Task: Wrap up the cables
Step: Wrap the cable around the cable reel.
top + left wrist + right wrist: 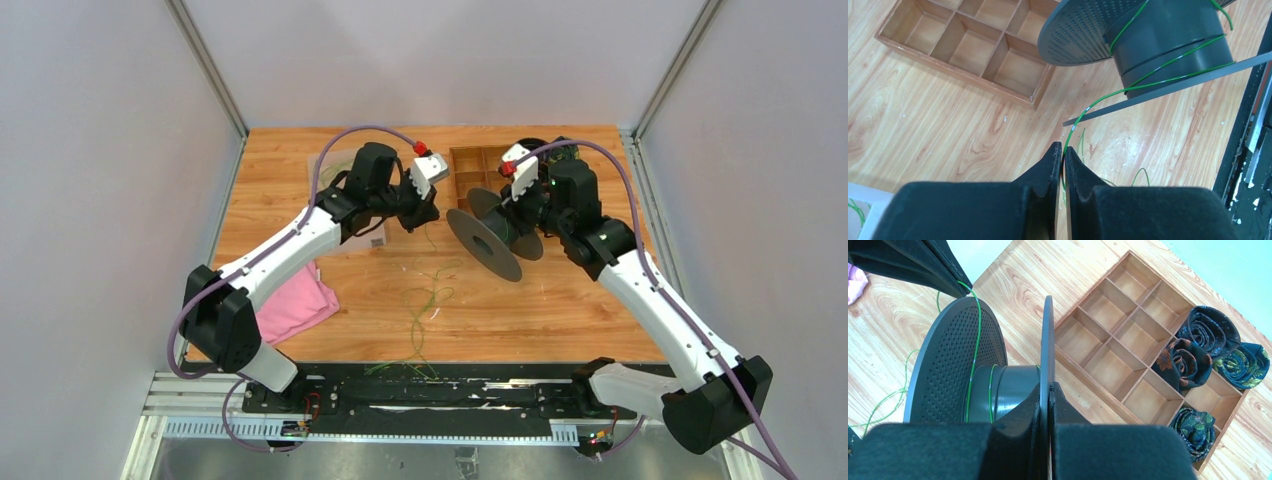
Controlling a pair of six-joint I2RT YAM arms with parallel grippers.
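The left gripper point(1063, 152) is pressed together on the cable point(1083, 114). The thin green strand sits pinched between the two black fingertips, with no gap showing around it. From the pinch the cable rises in a gentle curve to the spool point(1158, 40), where a few turns lie around the dark hub. This gripper hangs above the table point(560, 310), about midway between the left and right edges and nearer the far edge.

The right gripper point(1049, 390) is clamped on the rim of the spool's thin flange point(1047, 340), one finger on each face. It holds the spool on edge and tilted. The perforated flange point(948, 355) faces the left arm, and the cable crosses its rim onto the hub. Whether the spool touches the table cannot be told.

The rest of the cable lies as a loose tangle point(428, 295) running from the middle of the table to its near edge.

A wooden tray point(1088, 370) of square compartments sits by the far edge, just behind the spool. Rolled dark ties point(1210, 332) sit in some of the compartments at its right end. A pink cloth point(295, 305) lies near the left edge, toward the near-left corner.
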